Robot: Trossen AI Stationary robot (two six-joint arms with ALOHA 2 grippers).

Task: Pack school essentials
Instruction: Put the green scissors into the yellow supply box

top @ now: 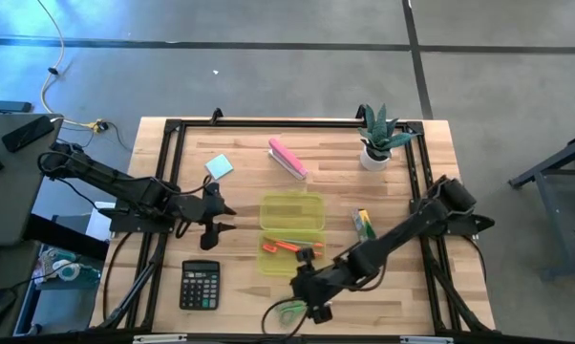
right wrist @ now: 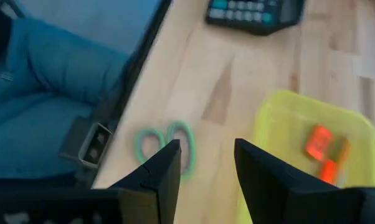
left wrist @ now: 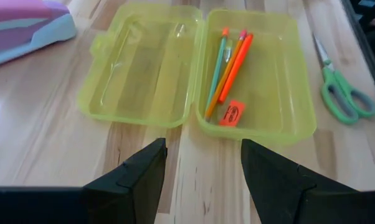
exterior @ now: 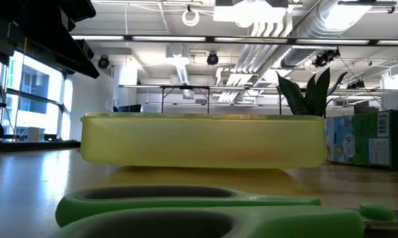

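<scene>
The green-handled scissors [top: 289, 311] are seen on the table's near edge, just near-left of the empty, partly open right gripper [top: 307, 298], well apart from the open-fingered left gripper [top: 218, 220].

Both arms are built from dark, near-black tubular links joined by bulkier joint housings. The left gripper [left wrist: 200, 177] and right gripper [right wrist: 206, 177] each end in two matte black, wedge-shaped fingers with angular faceted edges.
</scene>
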